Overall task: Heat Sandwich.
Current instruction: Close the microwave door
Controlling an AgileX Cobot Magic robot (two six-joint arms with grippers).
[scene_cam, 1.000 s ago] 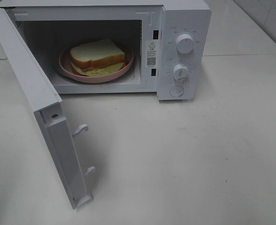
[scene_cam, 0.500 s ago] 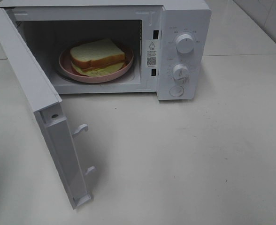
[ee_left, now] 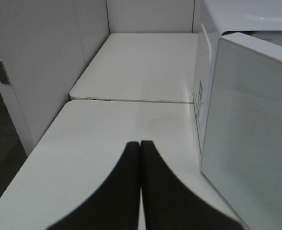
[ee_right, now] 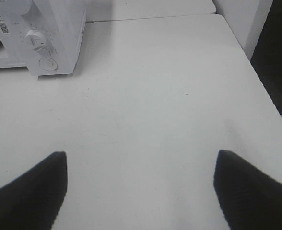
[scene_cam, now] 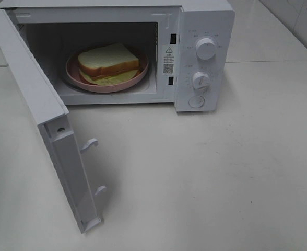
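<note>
My left pincer (ee_left: 140,143) has its two dark fingers pressed together with nothing between them. It hangs above the table (ee_left: 102,143), close beside the outer face of the open door (ee_left: 256,143). Between that door and the grey partition wall (ee_left: 45,62) runs a lane of open tabletop, crossed by the seam (ee_left: 131,100) where a second table butts on. My right pincer (ee_right: 141,154) stands wide apart, holding nothing, over a broad stretch of tabletop. The table's edge and rounded corner lie off to one side, and the control end of the microwave (ee_right: 50,33) is ahead, well apart from me. From the high camera, the door is swung out toward the front on the left, and its two latch hooks (scene_cam: 91,144) jut from the free edge into the space before the cavity. The sandwich (scene_cam: 109,61) lies on the pink plate (scene_cam: 139,77) inside the cavity, set back from the sill. The table in front of the oven and to its right is open room.
</note>
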